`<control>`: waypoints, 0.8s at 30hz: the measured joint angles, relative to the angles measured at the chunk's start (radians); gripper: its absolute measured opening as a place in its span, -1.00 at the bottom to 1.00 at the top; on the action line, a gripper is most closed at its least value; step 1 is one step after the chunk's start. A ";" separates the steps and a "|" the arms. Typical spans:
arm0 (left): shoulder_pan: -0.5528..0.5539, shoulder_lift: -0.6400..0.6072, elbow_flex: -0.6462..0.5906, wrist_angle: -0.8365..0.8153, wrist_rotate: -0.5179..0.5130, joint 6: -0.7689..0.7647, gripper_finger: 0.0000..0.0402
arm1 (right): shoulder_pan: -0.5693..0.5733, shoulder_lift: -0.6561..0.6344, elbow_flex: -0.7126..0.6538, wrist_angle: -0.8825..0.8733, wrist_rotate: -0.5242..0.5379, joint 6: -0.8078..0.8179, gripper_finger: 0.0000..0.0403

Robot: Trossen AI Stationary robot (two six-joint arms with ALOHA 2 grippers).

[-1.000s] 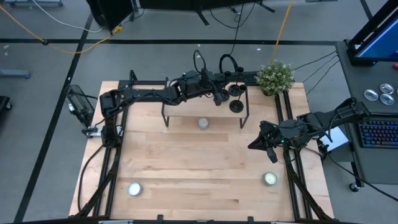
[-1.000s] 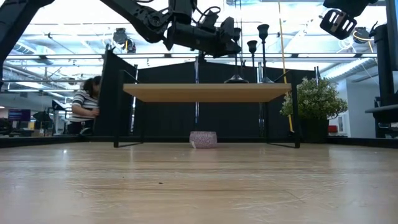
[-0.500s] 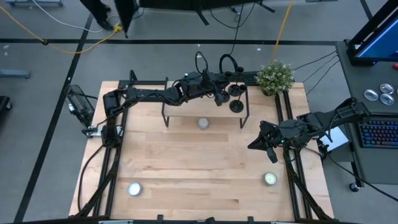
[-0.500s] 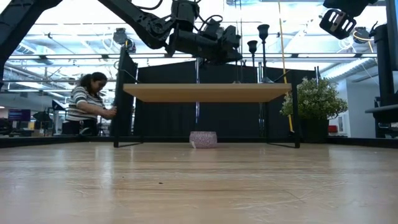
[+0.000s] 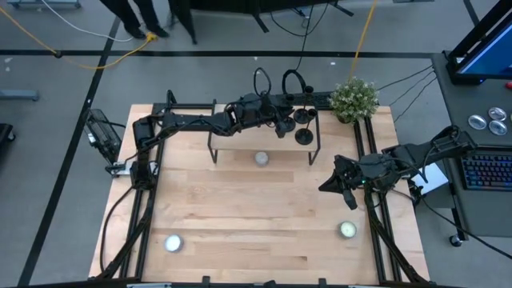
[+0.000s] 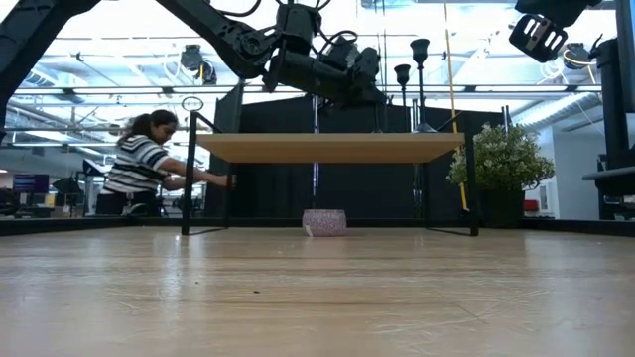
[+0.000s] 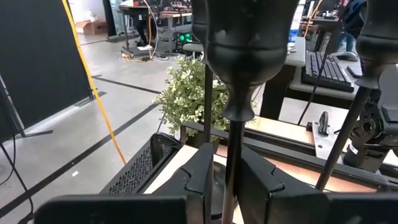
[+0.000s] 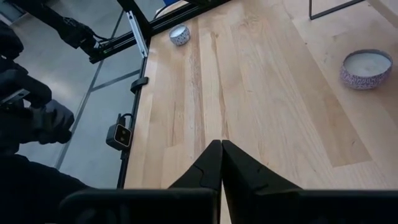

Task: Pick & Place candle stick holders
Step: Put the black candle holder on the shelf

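Left gripper's fingers (image 7: 202, 174) loosened, holder stem (image 7: 235, 168) between

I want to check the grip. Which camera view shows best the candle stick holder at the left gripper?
The left wrist view: the candle stick holder stands upright between the left gripper fingers, stem and cup close up. The high view shows only a dark shape on the raised shelf; in the low view the arm mostly hides it; the right wrist view misses it.

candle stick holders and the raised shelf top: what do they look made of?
Candle stick holders: look like black metal with a satin finish, judging by soft highlights on the cup and a thin rigid stem; painted wood or plastic can't be ruled out. Shelf top: light wood-look board with a matte, pale tan edge, on thin black legs, probably metal.
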 joint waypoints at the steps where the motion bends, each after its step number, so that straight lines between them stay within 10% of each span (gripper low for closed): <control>1: 0.000 0.000 0.000 0.000 0.000 -0.001 -0.69 | 0.000 0.000 0.000 0.000 0.000 0.000 -1.00; 24: -0.025 -0.035 0.000 -0.106 0.003 -0.018 -0.67 | 0.000 0.000 0.000 0.001 -0.003 0.000 -1.00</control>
